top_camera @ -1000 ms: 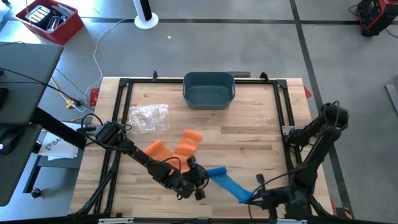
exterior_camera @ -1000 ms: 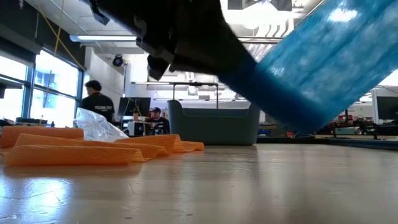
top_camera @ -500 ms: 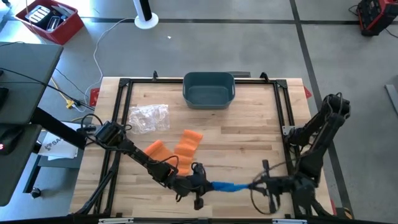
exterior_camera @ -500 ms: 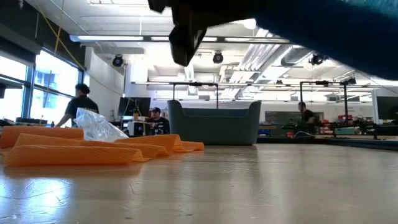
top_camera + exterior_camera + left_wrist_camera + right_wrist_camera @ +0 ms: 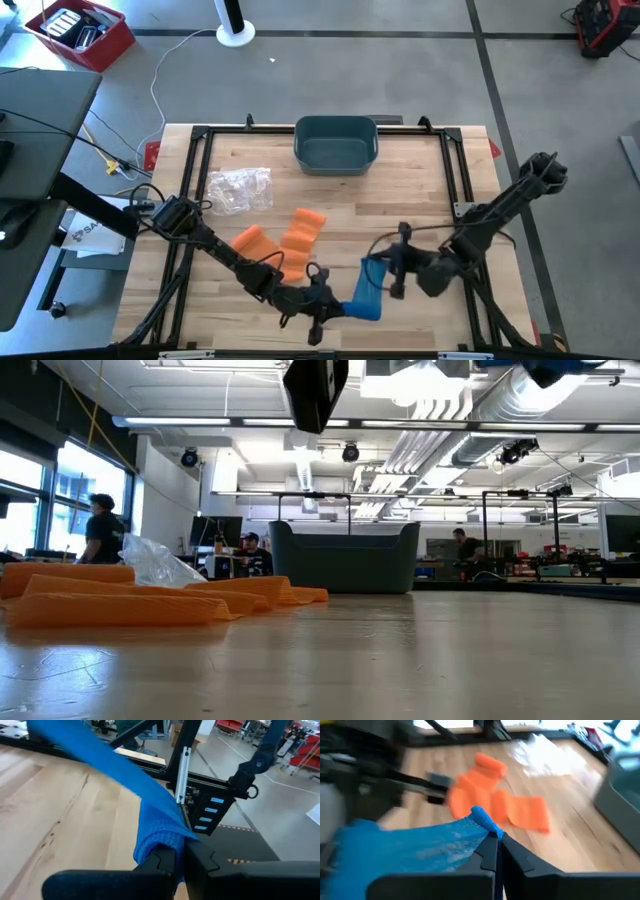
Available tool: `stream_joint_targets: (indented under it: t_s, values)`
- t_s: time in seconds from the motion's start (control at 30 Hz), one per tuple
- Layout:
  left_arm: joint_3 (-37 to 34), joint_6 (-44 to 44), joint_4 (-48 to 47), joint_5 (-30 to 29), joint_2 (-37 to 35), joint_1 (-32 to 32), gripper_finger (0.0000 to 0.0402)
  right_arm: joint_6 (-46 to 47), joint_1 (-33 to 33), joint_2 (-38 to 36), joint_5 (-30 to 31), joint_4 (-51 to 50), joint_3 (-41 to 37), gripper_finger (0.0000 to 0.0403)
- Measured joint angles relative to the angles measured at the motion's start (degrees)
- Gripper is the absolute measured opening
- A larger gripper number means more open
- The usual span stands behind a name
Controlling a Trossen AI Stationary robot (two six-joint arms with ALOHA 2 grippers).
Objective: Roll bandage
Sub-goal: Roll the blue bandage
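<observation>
left pincer [image 5: 338, 308] sits at the table's 6 o'clock edge, fingers [image 5: 167, 862] pressed together on one end of the blue bandage [image 5: 366, 290]. my left wrist view shows the cloth bunched right between the tips, then running off as a flat strip above the wood.

right pincer [image 5: 378, 272] is just past it, toward 4 o'clock from table centre, fingers [image 5: 487, 852] clamped on the other end of the same bandage; the end pokes up as a small fold above the tips in my right wrist view.

bandage hangs between my two pincers as a short band, off the table [image 5: 420, 190], unrolled, running from about 6 o'clock up toward 5 o'clock. in the low view only dark bits of my arms show at the upper edge.

two orange bandages [image 5: 290, 240] lie loose on the wood near 8 o'clock of centre, apart from the blue one. clear plastic wrapper [image 5: 238, 188] at 10 o'clock. grey bin [image 5: 335, 145] at 12 o'clock on the far edge.

people [image 5: 102, 530] stand and sit in the room behind the table.
</observation>
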Motion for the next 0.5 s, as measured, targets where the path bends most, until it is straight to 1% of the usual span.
stream_joint_targets:
  t_s: [0.1, 0.17, 0.23, 0.3, 0.37, 0.47, 0.5]
  values:
    - [0.0, 1.0, 0.5, -0.3, 0.0, 0.0, 0.0012, 3.7, -1.2, 0.0, -0.5, -4.2, 0.0, 0.0]
    - [0.0, 1.4, -0.1, -3.5, 0.0, 0.0, 0.0012, 4.0, -1.4, 0.0, -3.1, -4.6, 0.0, 0.0]
    - [0.0, 1.4, -1.3, -9.2, 0.0, -0.1, 0.0012, 3.1, -0.8, 0.5, -6.6, -2.8, 0.0, 0.0]
    - [0.0, 1.4, -2.8, -13.9, 0.0, -0.1, 0.0012, 1.1, 1.2, 1.8, -9.2, 0.2, 0.0, 0.0]
    - [0.0, 1.5, -5.1, -19.3, 0.0, -0.1, 0.0012, -1.7, 3.9, 3.6, -11.2, 4.5, 0.0, 0.0]
    - [0.0, 0.4, -10.7, -30.4, -0.6, -0.1, 0.0012, -6.3, 7.9, 6.8, -15.1, 12.6, 0.0, 0.0]
    - [0.0, -0.4, -12.6, -32.6, -1.1, -0.1, 0.0012, -7.4, 9.1, 8.0, -16.7, 15.2, 0.0, 0.0]
